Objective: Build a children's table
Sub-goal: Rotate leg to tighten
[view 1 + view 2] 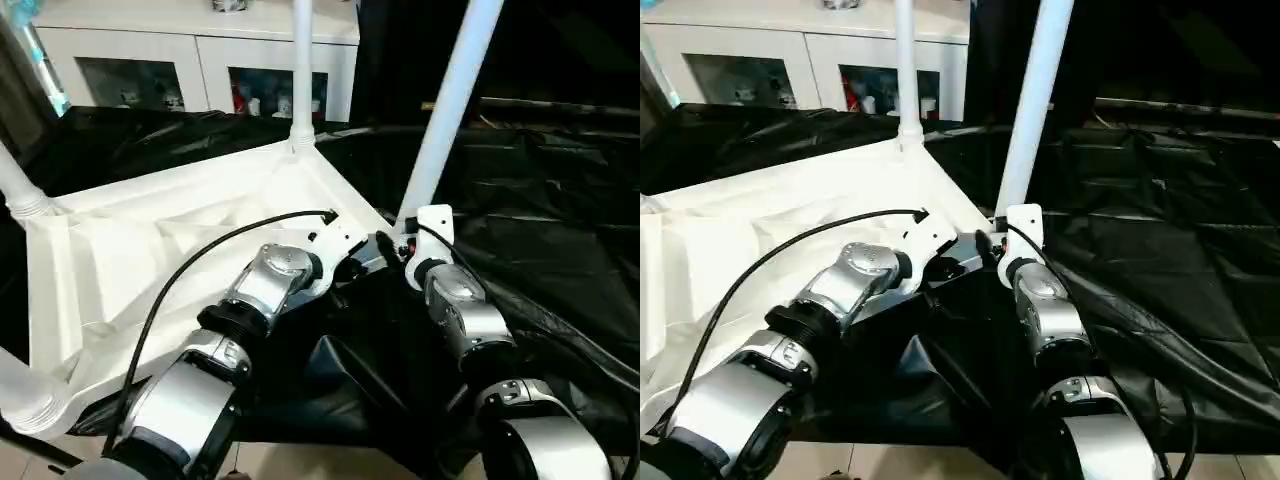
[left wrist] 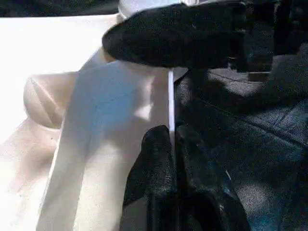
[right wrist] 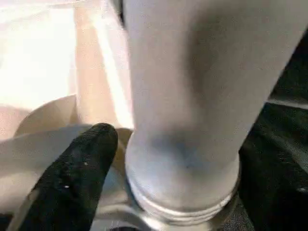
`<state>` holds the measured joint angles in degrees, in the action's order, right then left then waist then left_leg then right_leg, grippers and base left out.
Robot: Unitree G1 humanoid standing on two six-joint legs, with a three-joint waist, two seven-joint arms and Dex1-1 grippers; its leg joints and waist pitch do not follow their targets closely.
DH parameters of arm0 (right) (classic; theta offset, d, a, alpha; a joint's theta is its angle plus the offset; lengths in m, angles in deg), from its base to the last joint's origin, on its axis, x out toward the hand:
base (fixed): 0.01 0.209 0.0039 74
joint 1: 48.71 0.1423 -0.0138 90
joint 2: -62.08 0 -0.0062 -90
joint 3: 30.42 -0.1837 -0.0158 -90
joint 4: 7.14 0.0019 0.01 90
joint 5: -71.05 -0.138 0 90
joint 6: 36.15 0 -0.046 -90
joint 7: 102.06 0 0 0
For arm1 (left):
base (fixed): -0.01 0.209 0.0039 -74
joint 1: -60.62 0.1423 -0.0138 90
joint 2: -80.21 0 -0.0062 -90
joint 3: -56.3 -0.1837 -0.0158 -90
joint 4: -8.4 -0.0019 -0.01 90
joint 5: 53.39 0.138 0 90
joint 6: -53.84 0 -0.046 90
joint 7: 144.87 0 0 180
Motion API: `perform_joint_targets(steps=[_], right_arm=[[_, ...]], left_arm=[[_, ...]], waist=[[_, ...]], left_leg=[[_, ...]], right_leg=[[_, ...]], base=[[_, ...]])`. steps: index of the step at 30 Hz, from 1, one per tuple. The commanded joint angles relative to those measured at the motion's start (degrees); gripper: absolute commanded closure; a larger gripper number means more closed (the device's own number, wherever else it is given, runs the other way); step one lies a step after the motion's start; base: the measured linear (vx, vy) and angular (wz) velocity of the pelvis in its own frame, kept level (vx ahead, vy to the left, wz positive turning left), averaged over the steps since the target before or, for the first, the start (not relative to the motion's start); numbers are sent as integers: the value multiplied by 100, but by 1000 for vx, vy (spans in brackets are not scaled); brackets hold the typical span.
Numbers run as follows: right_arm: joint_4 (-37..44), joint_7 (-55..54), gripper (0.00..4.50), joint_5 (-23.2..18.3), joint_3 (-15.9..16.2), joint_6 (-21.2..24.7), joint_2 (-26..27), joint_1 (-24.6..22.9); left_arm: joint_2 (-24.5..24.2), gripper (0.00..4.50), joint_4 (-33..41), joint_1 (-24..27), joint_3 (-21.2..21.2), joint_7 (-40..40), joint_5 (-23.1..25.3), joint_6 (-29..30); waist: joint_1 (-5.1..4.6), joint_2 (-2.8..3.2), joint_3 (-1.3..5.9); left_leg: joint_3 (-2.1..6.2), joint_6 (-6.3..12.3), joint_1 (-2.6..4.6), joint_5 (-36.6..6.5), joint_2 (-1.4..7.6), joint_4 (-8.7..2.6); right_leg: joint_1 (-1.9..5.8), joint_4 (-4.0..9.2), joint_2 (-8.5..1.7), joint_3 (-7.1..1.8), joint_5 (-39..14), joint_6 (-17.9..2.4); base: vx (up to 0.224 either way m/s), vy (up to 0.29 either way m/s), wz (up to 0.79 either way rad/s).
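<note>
Tabletop [image 1: 150,260] upside down on black sheeting [image 1: 540,230]. Our right gripper [image 1: 398,243] clamps fourth leg [image 1: 448,110], tilted at near corner socket; left gripper [image 2: 171,139] pinches tabletop rim. Risk we judge: tilt cross-threads, leg jams.

The near leg [image 1: 452,100] runs off the top edge, and its foot disappears behind the right gripper [image 1: 392,245] at frame centre. The far leg [image 1: 302,70] is cropped too. The tabletop [image 1: 130,260] spills off the left edge, wrists covering its near corner.
</note>
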<state>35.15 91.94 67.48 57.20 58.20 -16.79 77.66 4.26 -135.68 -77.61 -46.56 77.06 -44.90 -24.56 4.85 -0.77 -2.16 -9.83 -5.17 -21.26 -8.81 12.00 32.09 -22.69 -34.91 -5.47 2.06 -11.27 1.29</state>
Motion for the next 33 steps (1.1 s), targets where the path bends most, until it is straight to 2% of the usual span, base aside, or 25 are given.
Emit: perform_joint_targets(steps=[1, 3, 5, 7, 8, 10, 14, 18, 20, 23, 25, 29, 33], right_arm=[[115, 598, 71, 66, 323, 23, -22, -74], [229, 854, 71, 53, 361, 17, -144, -133], [601, 1629, 71, 12, 482, 29, -531, -327], [772, 1980, 71, -8, 556, 28, -718, -421], [1049, 2455, 71, -62, 667, 76, -983, -566], [1444, 3095, 71, -174, 807, 157, -1341, -772], [1834, 3665, 71, -295, 876, 269, -1682, -969], [2107, 4045, 71, -413, 916, 393, -1840, -1091], [2125, 4046, 105, -411, 922, 396, -1844, -1102], [2166, 4068, 108, -468, 911, 449, -1827, -1114], [2222, 4105, 146, -492, 913, 503, -1810, -1131], [2352, 4182, 166, -512, 967, 612, -1800, -1209], [2387, 4174, 176, -517, 987, 673, -1772, -1269]], left_arm=[[25, 450, 62, 154, -79, 413, -189, -252], [-54, 450, 97, 188, -96, 581, -202, -299], [-298, 450, 211, 293, -155, 1117, -235, -435], [-412, 450, 302, 355, -193, 1427, -271, -525], [-574, 450, 477, 458, -241, 1876, -353, -629], [-785, 450, 763, 599, -287, 2460, -503, -571], [-1008, 450, 994, 702, -370, 2864, -556, -529], [-1087, 450, 1100, 758, -356, 3042, -611, -476], [-1091, 450, 1112, 771, -346, 3043, -607, -482], [-1104, 450, 1168, 801, -343, 3071, -617, -466], [-1105, 450, 1210, 824, -336, 3091, -616, -446], [-1110, 450, 1285, 862, -352, 3096, -636, -401], [-1097, 450, 1266, 857, -354, 3000, -594, -402]], waist=[[2, -77, 312], [9, -83, 323], [32, -90, 317], [24, -92, 313], [50, -99, 303], [55, -82, 302], [51, -92, 294], [66, -96, 297], [65, -102, 297], [61, -104, 299], [63, -104, 304], [71, -109, 316], [73, -100, 308]], left_leg=[[-47, 210, 23, -1437, 26, -336], [-60, 292, 18, -1276, 23, -316], [-65, 396, 11, -1141, 20, -303], [-64, 431, 10, -1176, 32, -306], [-52, 442, 20, -1240, 53, -316], [-61, 468, 36, -1274, 68, -317], [-63, 424, 31, -1361, 72, -323], [-68, 409, 28, -1328, 75, -316], [-66, 395, 29, -1306, 73, -318], [-67, 371, 34, -1333, 71, -316], [-63, 370, 30, -1286, 73, -315], [-67, 428, 22, -1117, 65, -298], [-70, 419, 29, -1158, 64, -300]], right_leg=[[260, 469, -173, -122, -905, -1081], [268, 444, -171, -124, -639, -1161], [281, 433, -166, -117, -470, -1221], [275, 429, -167, -116, -518, -1255], [289, 444, -179, -110, -614, -1255], [269, 432, -171, -120, -592, -1315], [257, 426, -167, -116, -701, -1360], [250, 423, -176, -122, -704, -1362], [247, 424, -178, -120, -735, -1353], [244, 428, -181, -123, -807, -1341], [250, 419, -184, -122, -756, -1345], [264, 391, -174, -120, -486, -1381], [254, 404, -173, -118, -587, -1371]], base=[[0, 0, 0], [0, 0, 0], [0, 0, 0], [0, 0, 0], [0, 0, 0], [0, 0, 0], [0, 0, 0], [0, 0, 0], [0, 0, 0], [0, 0, 0], [0, 0, 0], [0, 0, 0], [0, 0, 0]])
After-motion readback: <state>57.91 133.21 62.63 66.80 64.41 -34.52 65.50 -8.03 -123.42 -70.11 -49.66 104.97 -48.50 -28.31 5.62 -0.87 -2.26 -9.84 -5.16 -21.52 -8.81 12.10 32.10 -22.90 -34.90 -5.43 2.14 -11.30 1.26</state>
